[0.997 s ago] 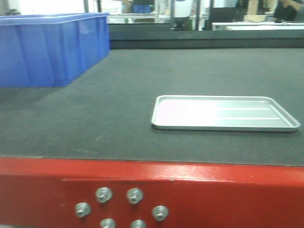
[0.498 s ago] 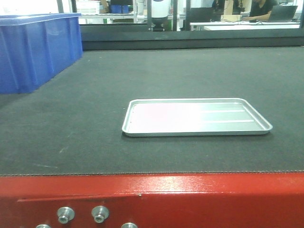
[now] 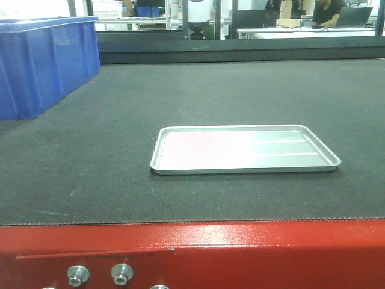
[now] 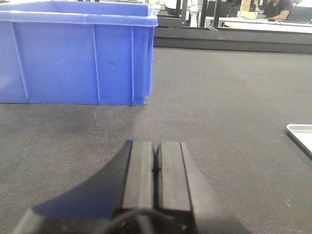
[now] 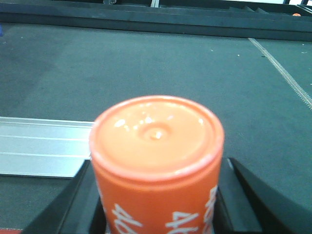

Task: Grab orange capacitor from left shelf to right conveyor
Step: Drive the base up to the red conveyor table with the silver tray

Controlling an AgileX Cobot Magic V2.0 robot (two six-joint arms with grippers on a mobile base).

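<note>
The orange capacitor (image 5: pixel 156 161), a cylinder with white print on its side, fills the lower middle of the right wrist view, held between the black fingers of my right gripper (image 5: pixel 157 195), which is shut on it above the dark belt. The right conveyor (image 3: pixel 192 102) is a wide dark grey textured belt with a red front frame (image 3: pixel 240 253) and metal bolts. My left gripper (image 4: pixel 156 161) hovers low over the same belt, its two black pads pressed together with nothing between them. The left shelf is out of view. Neither gripper shows in the front view.
A shallow silver tray (image 3: pixel 243 149) lies on the belt at centre; its edge shows in the right wrist view (image 5: pixel 39 146) and at the left wrist view's right border (image 4: pixel 301 134). A blue plastic bin (image 3: pixel 42 60) stands at the belt's back left, ahead of my left gripper (image 4: pixel 73 53).
The front view has swung right across the conveyor: the tray and blue bin slid left in frame, most in the first half second, then nearly settled.
</note>
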